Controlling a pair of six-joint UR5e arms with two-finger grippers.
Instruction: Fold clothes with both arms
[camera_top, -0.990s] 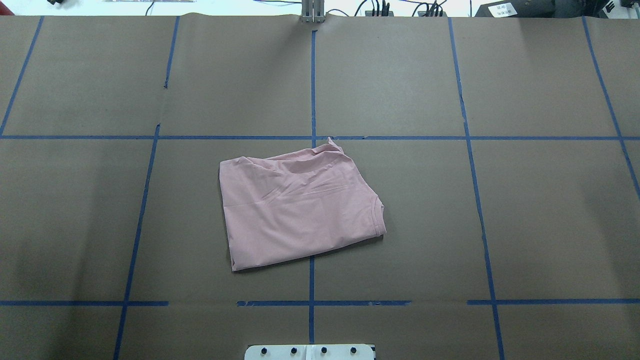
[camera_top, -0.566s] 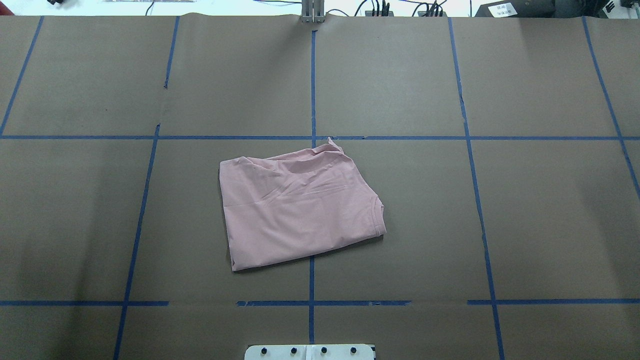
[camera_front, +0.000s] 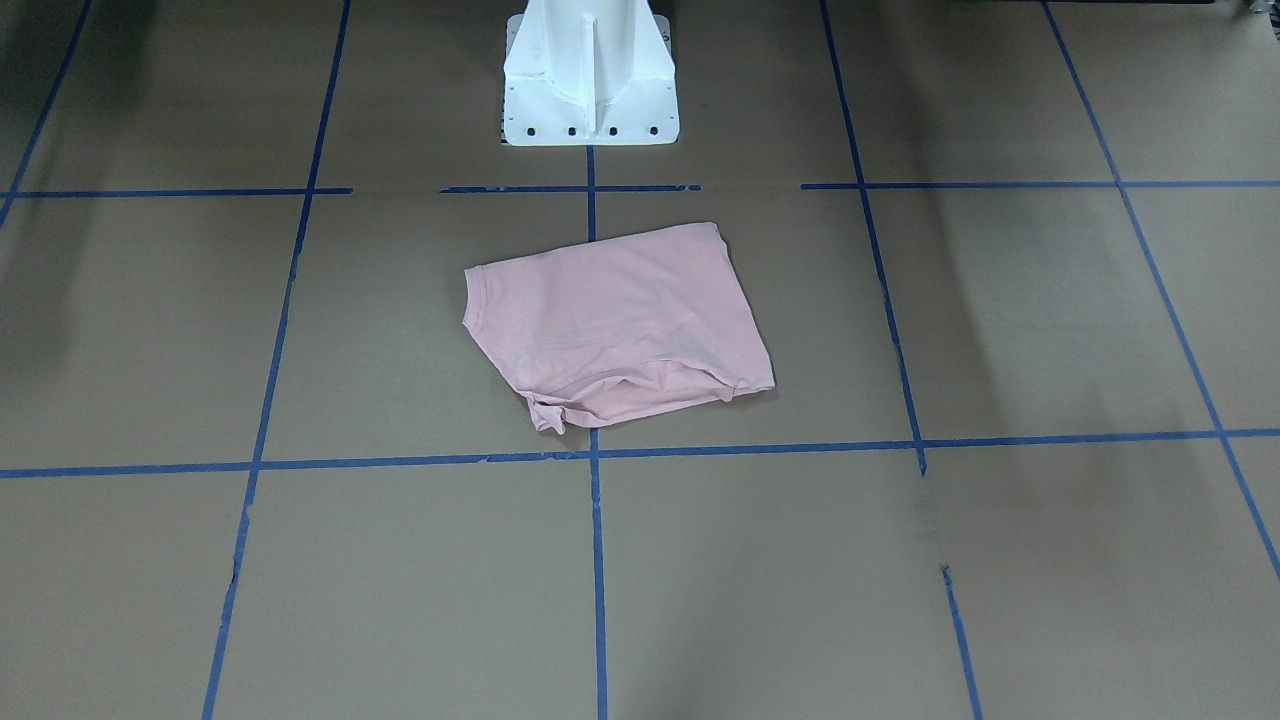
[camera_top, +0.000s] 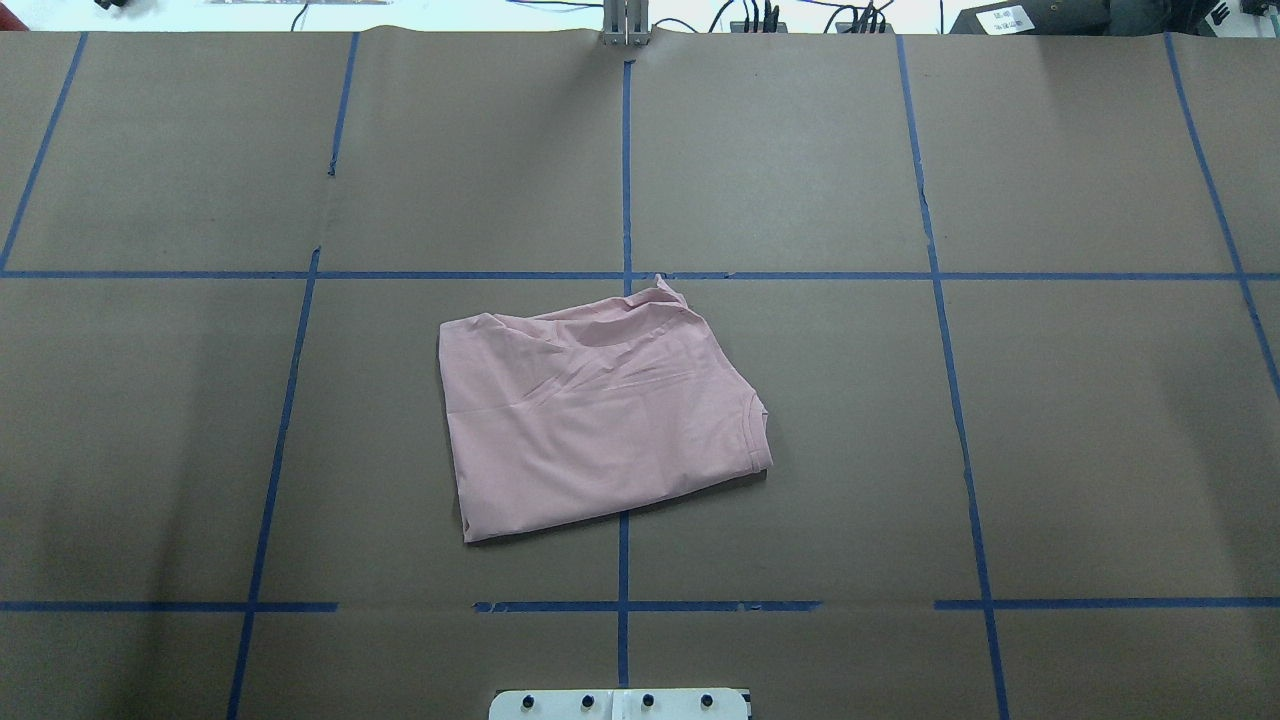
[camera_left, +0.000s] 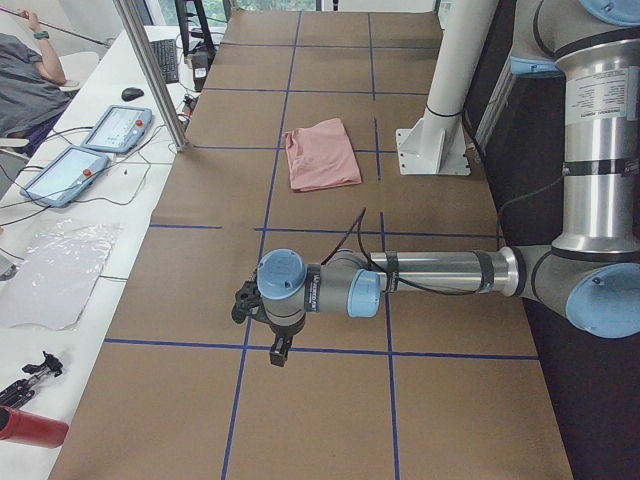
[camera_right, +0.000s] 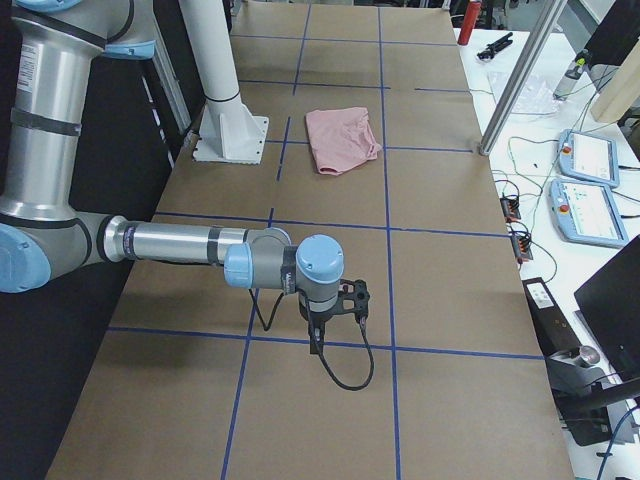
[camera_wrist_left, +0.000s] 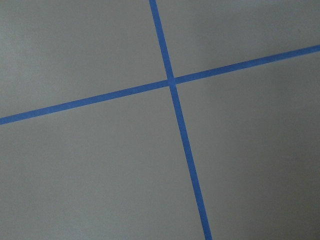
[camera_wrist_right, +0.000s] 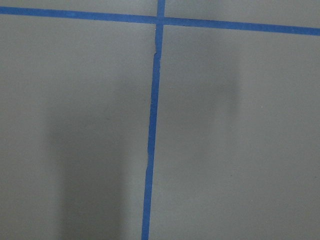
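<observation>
Overhead exterior shows you the shirt (camera_top: 590, 430) lying folded mid-table (camera_top: 1000, 450). Expect it to be light, limp and easily dragged, so pinch a doubled corner or hem. The left gripper (camera_left: 245, 300) and right gripper (camera_right: 353, 297) hang well apart from it. I cannot tell how their jaws stand.

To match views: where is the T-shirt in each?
Front-facing: T-shirt centre, below base.
Overhead: T-shirt centre, above base.
Exterior left: T-shirt upper middle, left of base.
Exterior right: T-shirt upper middle, right of base.
Left wrist: absent.
Right wrist: absent.
Landmark: white base.
</observation>
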